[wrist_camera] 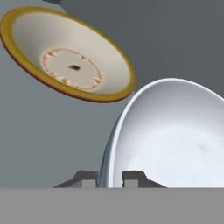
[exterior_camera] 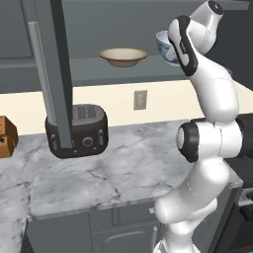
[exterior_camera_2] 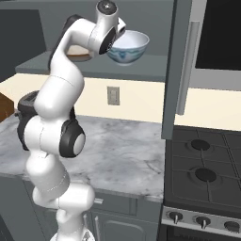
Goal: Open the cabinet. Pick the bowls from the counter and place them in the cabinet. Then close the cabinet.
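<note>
- The white bowl with blue pattern (exterior_camera_2: 128, 47) sits pinched by its rim between my gripper (wrist_camera: 110, 178) fingertips, up at the cabinet (exterior_camera_2: 181, 66) shelf.
- The cream bowl (exterior_camera: 123, 56) rests on that shelf, just beside it.
- Below lies the marble counter (exterior_camera: 113, 168).
- I can read no writing anywhere.

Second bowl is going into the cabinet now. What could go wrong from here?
The jaws pinch only the rim of the white bowl, so it could tip or slip on release. The cream bowl already sits close by on the shelf; a sideways nudge may knock it. Both doors stand open near the arm.
</note>
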